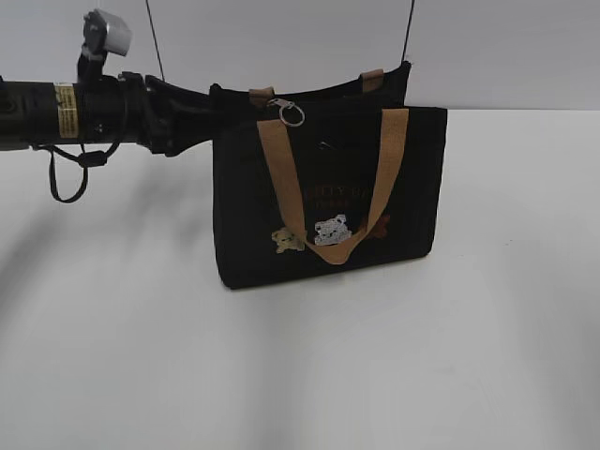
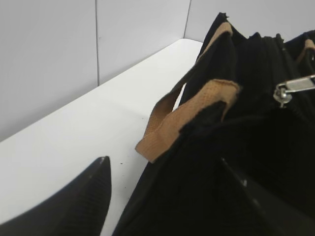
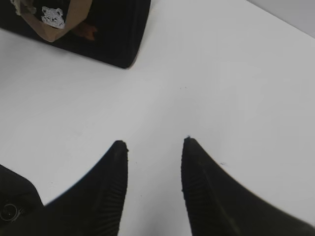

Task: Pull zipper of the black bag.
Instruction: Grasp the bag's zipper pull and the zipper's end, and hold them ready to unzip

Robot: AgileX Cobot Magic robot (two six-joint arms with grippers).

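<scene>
The black bag (image 1: 328,202) stands upright on the white table, with tan handles and small bear patches on its face. The zipper (image 1: 292,112), a silver ring on a clasp, hangs at the top seam left of centre; it also shows in the left wrist view (image 2: 291,87). My left gripper (image 1: 208,105) is at the bag's upper left end. In the left wrist view it (image 2: 165,161) is open, with the bag's (image 2: 206,187) end between its fingers. My right gripper (image 3: 153,142) is open and empty over bare table, with the bag (image 3: 108,34) far off at the top left.
The white table (image 1: 141,328) runs all round the bag. A pale wall (image 1: 506,47) stands close behind the bag. A tan handle (image 2: 182,118) hangs over the bag's end, just ahead of my left gripper.
</scene>
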